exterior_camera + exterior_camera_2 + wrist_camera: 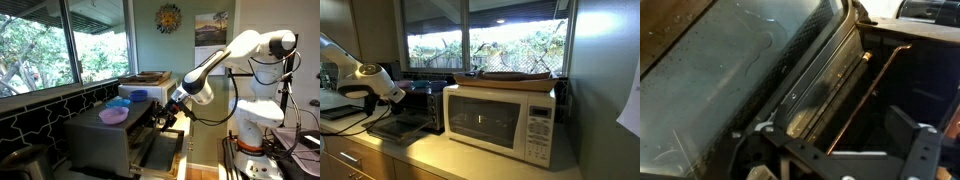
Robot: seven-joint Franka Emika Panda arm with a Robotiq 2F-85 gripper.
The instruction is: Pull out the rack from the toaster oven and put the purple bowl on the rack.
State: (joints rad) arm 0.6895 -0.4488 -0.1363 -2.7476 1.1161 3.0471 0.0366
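**Open pincer at the oven mouth, rack not yet drawn**

Furthest left in an exterior view, the purple bowl (113, 115) sits on top of the toaster oven (95, 150), with two blue bowls (130, 98) just behind it. Right of that, the pincer (168, 115) hangs at the oven's front, above the dropped door (710, 80). Its jaws are spread wide and hold nothing. The arm (240, 50) reaches in from the right.

In the wrist view the glass door fills the left, a copper-coloured heating rod (870, 90) runs up the middle, and the dark cavity lies to the right. The rack is probably in there, but I cannot pick it out in that gloom.

Risks, as I judge them:
- The fingers could close on the door edge or the rod instead of the rack wire.
- A hard pull could drag the whole oven along the surface (480, 162).
- That jolt could shake the bowl off the top (it sits close to the wrist).
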